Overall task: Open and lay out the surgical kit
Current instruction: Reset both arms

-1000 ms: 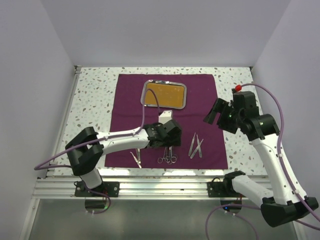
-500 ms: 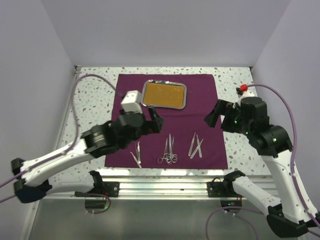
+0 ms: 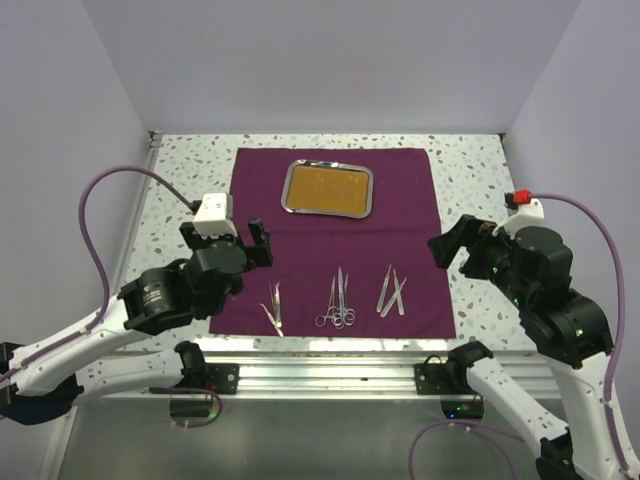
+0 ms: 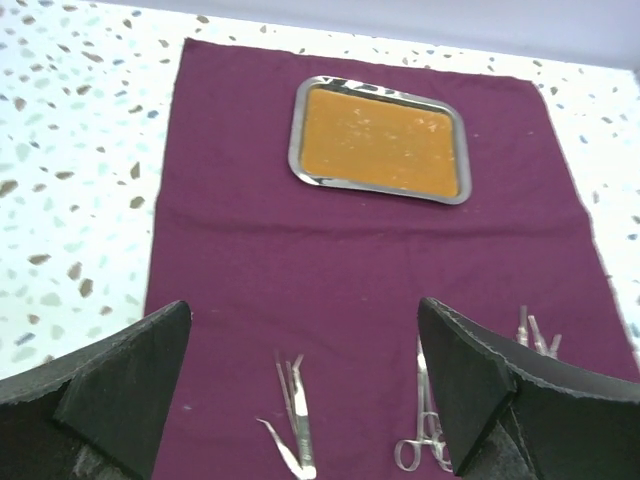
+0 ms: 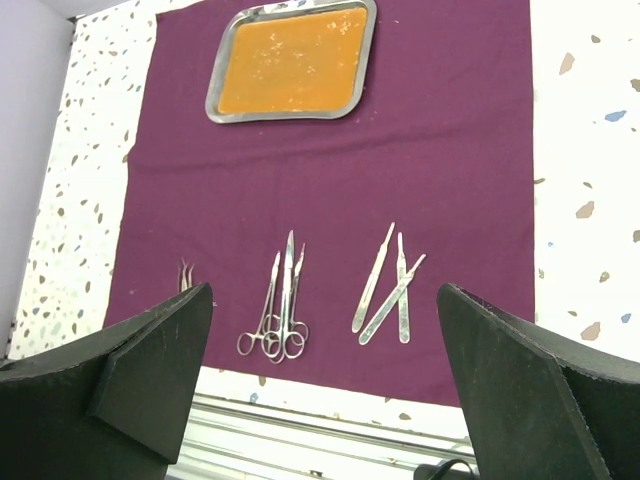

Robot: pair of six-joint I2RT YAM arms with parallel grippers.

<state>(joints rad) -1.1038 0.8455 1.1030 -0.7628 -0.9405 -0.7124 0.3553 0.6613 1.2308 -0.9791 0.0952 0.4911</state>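
Observation:
The dark purple cloth lies spread flat on the table. The steel tray with its orange-brown liner sits empty at the cloth's far middle. Along the near edge lie tweezers, scissors and forceps, and three thin silver handles. My left gripper is open and empty above the cloth's left edge. My right gripper is open and empty off the cloth's right edge. The left wrist view shows the tray and tweezers. The right wrist view shows the scissors and handles.
The speckled white table borders the cloth on both sides. An aluminium rail runs along the near edge. Pale walls close in the left, back and right. Purple cables loop from both arms.
My left gripper has drawn back from over the scissors, to the left and up, with nothing in it. My right gripper has pulled back to the right. The instruments have not moved.

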